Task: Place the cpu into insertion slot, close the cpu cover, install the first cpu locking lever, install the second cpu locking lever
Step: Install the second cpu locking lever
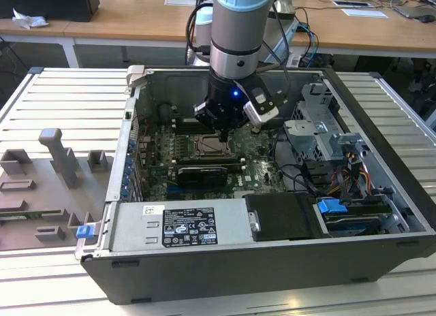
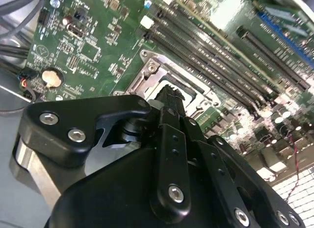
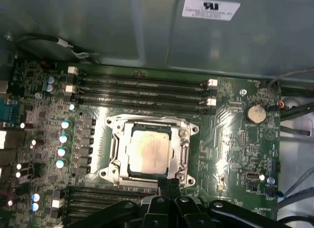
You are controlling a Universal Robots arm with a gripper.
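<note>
First wrist view showed the gripper [image 3: 169, 185] with fingers pressed together, holding nothing, poised just above the cover's [image 3: 184, 150] near edge. Just beyond its tips, the cpu [image 3: 149, 150] lay seated in the slot [image 3: 131, 131].

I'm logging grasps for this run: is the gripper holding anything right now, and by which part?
Nothing is held. The gripper hangs just over the socket's edge, fingers together with nothing between them. The cpu lies in the insertion slot with the cpu cover down around it.

a pale silver-grey cpu [image 3: 149, 150] is framed by a silvery cpu cover [image 3: 182, 149], just beyond the black gripper [image 3: 169, 185] (motherboard [image 3: 235, 139] green).
</note>
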